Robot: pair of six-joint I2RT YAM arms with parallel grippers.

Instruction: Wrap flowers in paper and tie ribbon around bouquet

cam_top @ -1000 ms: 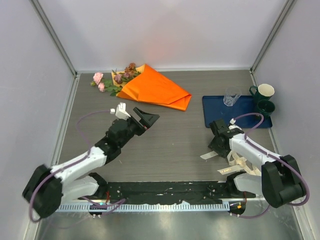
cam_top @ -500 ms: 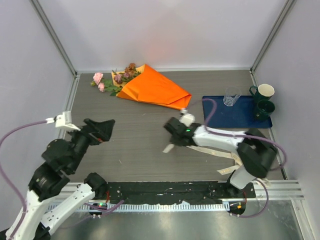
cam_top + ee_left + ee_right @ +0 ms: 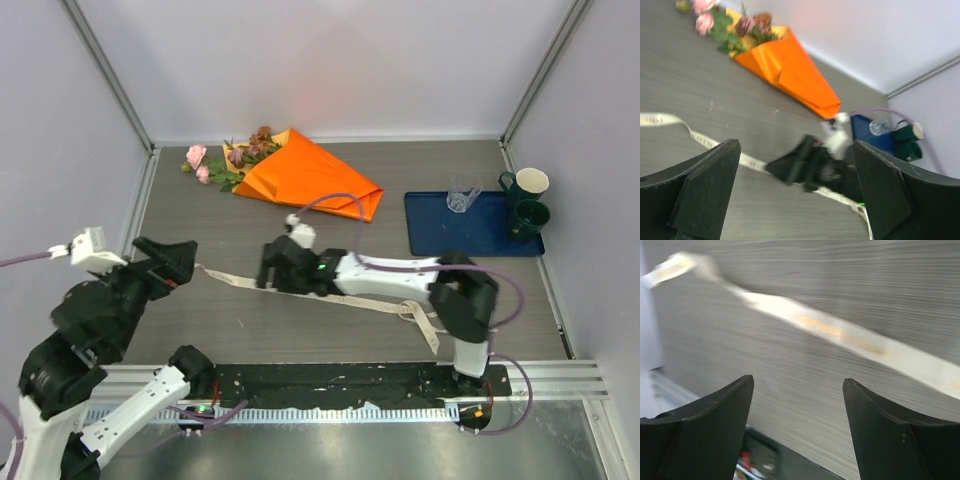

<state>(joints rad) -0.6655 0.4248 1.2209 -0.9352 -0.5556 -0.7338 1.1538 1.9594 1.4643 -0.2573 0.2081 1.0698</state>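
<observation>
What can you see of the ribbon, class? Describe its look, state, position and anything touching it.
The ribbon is a long, narrow, flat cream-white strip with faint brownish print. It lies loose and almost straight across the grey wood-grain table, ending on the right in a small loop and a tail. The right gripper hangs over its middle with jaws open, not gripping it. It lies apart from the bouquet.

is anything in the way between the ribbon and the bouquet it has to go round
Nothing on the table does: bare surface separates the ribbon and the bouquet; only the right arm stretches along the ribbon.
</observation>
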